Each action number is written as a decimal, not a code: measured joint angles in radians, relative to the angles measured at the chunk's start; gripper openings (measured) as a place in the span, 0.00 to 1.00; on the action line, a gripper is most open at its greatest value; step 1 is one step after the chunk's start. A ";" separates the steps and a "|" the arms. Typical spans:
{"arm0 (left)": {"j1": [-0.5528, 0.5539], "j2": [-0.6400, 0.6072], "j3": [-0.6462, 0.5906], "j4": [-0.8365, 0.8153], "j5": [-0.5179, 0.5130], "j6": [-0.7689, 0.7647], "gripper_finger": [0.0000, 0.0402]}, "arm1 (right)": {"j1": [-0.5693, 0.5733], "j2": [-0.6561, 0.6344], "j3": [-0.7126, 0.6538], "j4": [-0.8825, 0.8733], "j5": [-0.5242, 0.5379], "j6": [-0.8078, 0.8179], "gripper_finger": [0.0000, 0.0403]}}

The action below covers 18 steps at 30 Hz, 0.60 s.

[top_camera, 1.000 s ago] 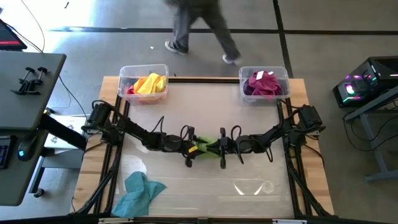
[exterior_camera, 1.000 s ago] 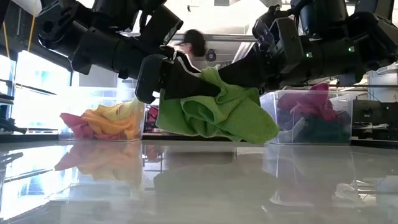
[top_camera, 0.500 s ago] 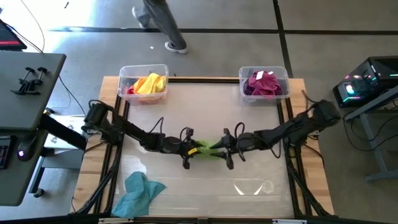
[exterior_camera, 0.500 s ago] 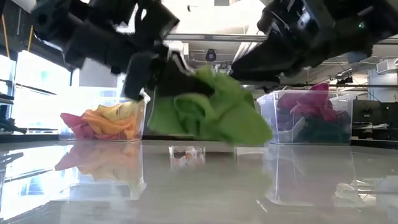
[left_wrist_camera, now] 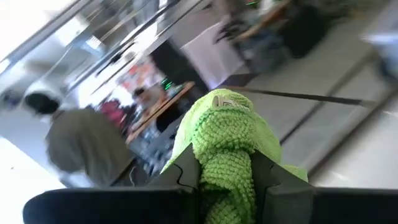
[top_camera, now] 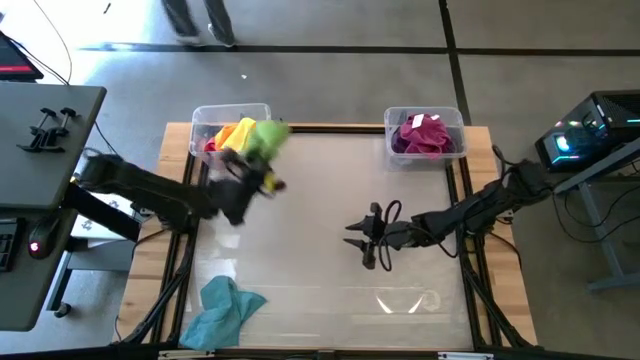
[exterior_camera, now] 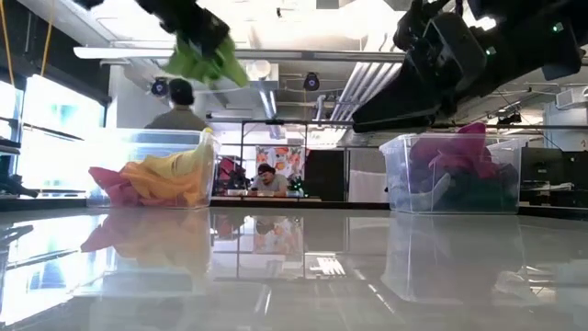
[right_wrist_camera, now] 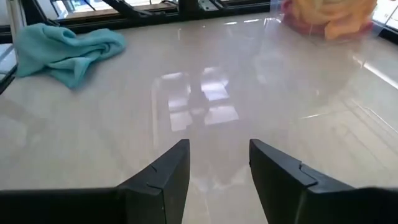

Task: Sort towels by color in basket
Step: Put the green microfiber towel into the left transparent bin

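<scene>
My left gripper (top_camera: 260, 163) is shut on a lime green towel (top_camera: 267, 136), raised high beside the left clear basket (top_camera: 200, 118), which holds yellow, orange and pink towels (exterior_camera: 152, 179). In the low view the lime towel (exterior_camera: 207, 53) is well above the basket. My right gripper (top_camera: 358, 243) stands open over the middle of the table, with nothing between its fingers (right_wrist_camera: 168, 174). The right basket (top_camera: 457, 122) holds magenta and purple towels (top_camera: 422, 134). A teal towel (top_camera: 225, 310) lies crumpled on the table near the front left. My left gripper pinches a bunched fold of the lime towel (left_wrist_camera: 227, 163) between its two fingers; several layers are gathered there. The towel is lifted clear of the table, and the rest of it bulges out past the fingertips (left_wrist_camera: 224, 124).
Black frame bars (top_camera: 190, 250) run along both table sides. A person (exterior_camera: 179, 106) stands in the room beyond the left basket, and another sits at a table in the background. The shiny tabletop between the baskets and the teal towel is bare.
My left gripper has shut on the lime towel and carried it up and toward the table's far left, to the left basket. My right gripper has opened, let go of the towel, and drawn back a little toward the right edge.
</scene>
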<state>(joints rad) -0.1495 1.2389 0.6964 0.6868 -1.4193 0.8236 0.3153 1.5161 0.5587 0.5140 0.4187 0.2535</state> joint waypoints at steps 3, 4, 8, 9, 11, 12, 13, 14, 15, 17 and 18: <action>0.114 -0.141 0.003 -0.005 -0.005 0.046 0.12 | 0.000 0.021 0.000 0.006 0.000 0.000 0.40; 0.157 -0.178 0.014 -0.020 -0.017 0.053 0.12 | 0.000 0.027 0.000 0.011 0.000 0.000 0.40; 0.310 -0.267 0.088 -0.148 -0.073 0.077 0.12 | 0.000 0.046 0.000 0.035 0.000 0.000 0.40; 0.337 -0.274 0.109 -0.185 -0.076 0.077 0.12 | 0.000 0.049 0.000 0.036 0.000 0.000 0.40; 0.381 -0.279 0.143 -0.265 -0.081 0.072 0.12 | 0.000 0.050 0.000 0.036 0.001 0.000 0.40; 0.402 -0.277 0.158 -0.301 -0.074 0.061 0.12 | 0.000 0.050 0.000 0.038 0.001 0.000 0.40; 0.425 -0.271 0.170 -0.345 -0.050 0.038 0.12 | 0.000 0.050 0.000 0.038 0.001 0.000 0.40; 0.451 -0.266 0.182 -0.401 -0.018 0.001 0.12 | 0.000 0.050 0.000 0.041 0.001 0.000 0.40; 0.476 -0.259 0.197 -0.476 0.022 -0.045 0.12 | -0.001 0.050 0.000 0.043 0.001 0.000 0.40; 0.522 -0.243 0.238 -0.703 0.125 -0.201 0.12 | -0.001 0.050 0.000 0.045 0.001 0.004 0.40; 0.550 -0.232 0.267 -0.851 0.215 -0.323 0.12 | -0.001 0.050 0.000 0.044 0.001 0.009 0.40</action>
<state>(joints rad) 0.4005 1.0070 0.9631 -0.1637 -1.2045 0.5003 0.3145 1.5658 0.5583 0.5583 0.4194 0.2629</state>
